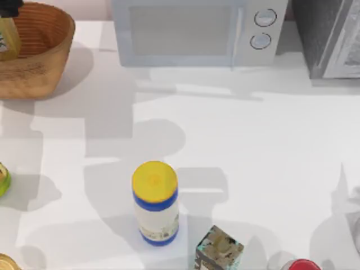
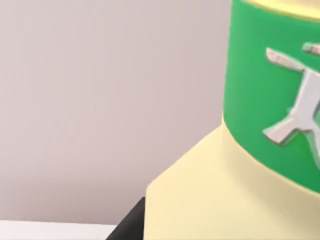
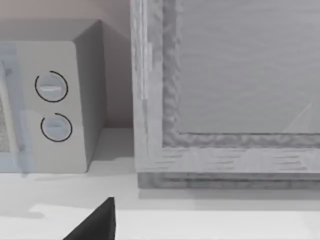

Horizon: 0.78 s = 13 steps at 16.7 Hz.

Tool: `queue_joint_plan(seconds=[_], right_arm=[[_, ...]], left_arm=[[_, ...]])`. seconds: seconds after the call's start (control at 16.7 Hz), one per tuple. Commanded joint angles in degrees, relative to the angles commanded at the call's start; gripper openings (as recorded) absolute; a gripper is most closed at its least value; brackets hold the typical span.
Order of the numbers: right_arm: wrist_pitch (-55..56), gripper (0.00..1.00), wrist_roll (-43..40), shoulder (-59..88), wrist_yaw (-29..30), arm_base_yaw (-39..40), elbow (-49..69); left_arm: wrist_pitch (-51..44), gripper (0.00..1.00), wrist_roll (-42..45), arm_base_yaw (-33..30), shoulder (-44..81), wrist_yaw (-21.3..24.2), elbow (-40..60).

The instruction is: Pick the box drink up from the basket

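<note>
Top view: box drink [image 1: 8, 38] stands over the basket [image 1: 42, 53], apparently held by the left gripper [image 1: 10, 8]; finger opening cannot be told.

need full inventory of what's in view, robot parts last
basket: 1, orange-brown, far left
box drink: 1, cream-yellow, green band, over basket
microwave: 1, white, far centre
appliance: 1, grey, far right
cylinder: 1, blue-white, yellow cap, near centre
cube box: 1, dark patterned, right of cylinder
red item: 1, near edge, cut off
green-yellow item: 1, left edge, cut off
table: 1, white
left jaws: dark, at box drink's top
right jaws: dark, facing grey appliance
</note>
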Motion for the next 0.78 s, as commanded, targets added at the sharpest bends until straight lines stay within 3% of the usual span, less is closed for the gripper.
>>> queue_joint_plan(seconds=[0.3, 0.78], right_arm=[[0.0, 1.0, 0.0, 0.0, 0.0, 0.0, 0.0], [0.0, 1.0, 0.0, 0.0, 0.0, 0.0, 0.0]], left_arm=[[-11.43, 0.0, 0.56, -1.03, -7.03, 0.81, 7.21], [-13.01, 0.0, 0.8, -1.0, -9.61, 0.56, 6.78]])
